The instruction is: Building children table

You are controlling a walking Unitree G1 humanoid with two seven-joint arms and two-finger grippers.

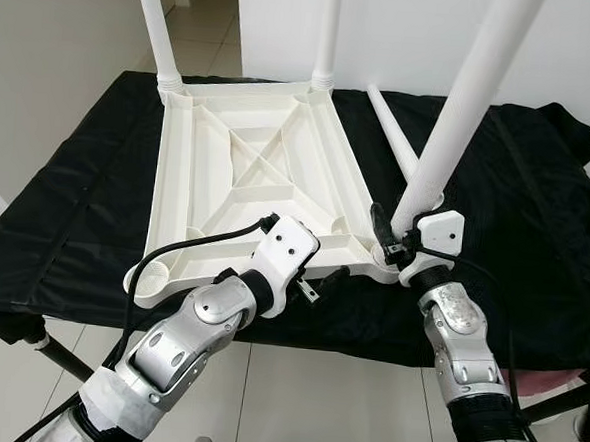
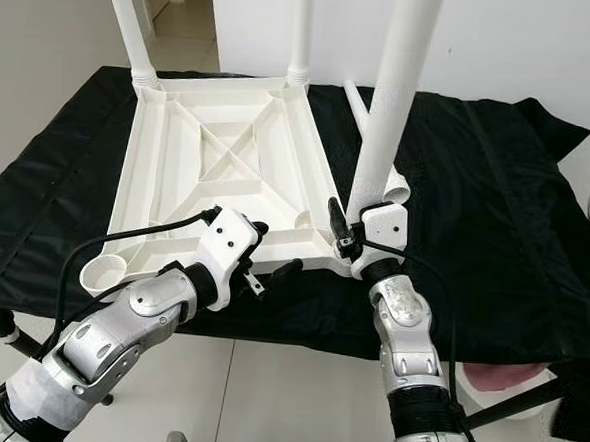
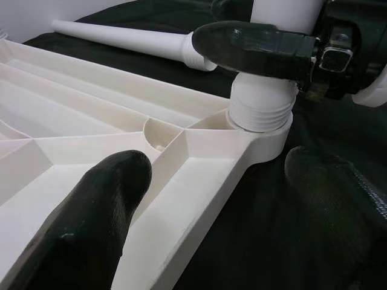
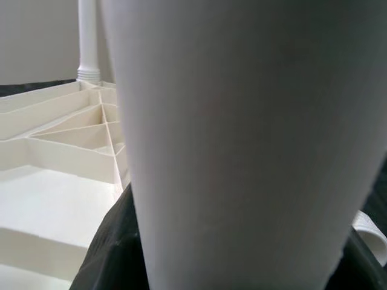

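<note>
**A:** Where does your tabletop sit?

**B:** Your white tabletop (image 1: 253, 168) lies upside down on the black cloth (image 1: 65, 217), ribs facing up. Two legs (image 1: 152, 22) stand upright in its far corner sockets. A spare leg (image 1: 390, 137) lies flat on the cloth just beyond the near right corner.

**A:** And your right gripper?

**B:** Your right gripper (image 1: 389, 232) is clamped around the base of a third leg (image 1: 468, 101), one black finger (image 3: 254, 42) pressed across it just above the threaded end. That leg leans away from upright, and its threaded end sits in the near right corner socket (image 3: 263, 130).

**A:** What about your left side?

**B:** Your left gripper (image 1: 327, 278) sits at the tabletop's near edge, just beside that socket. Its fingers (image 3: 97, 211) are spread apart: one rests over the tabletop's rim, the other hangs over the cloth outside it, so the rim lies between them, not squeezed.

**A:** The near left corner?

**B:** You see its socket (image 1: 143, 280) open, with no leg in it.
</note>
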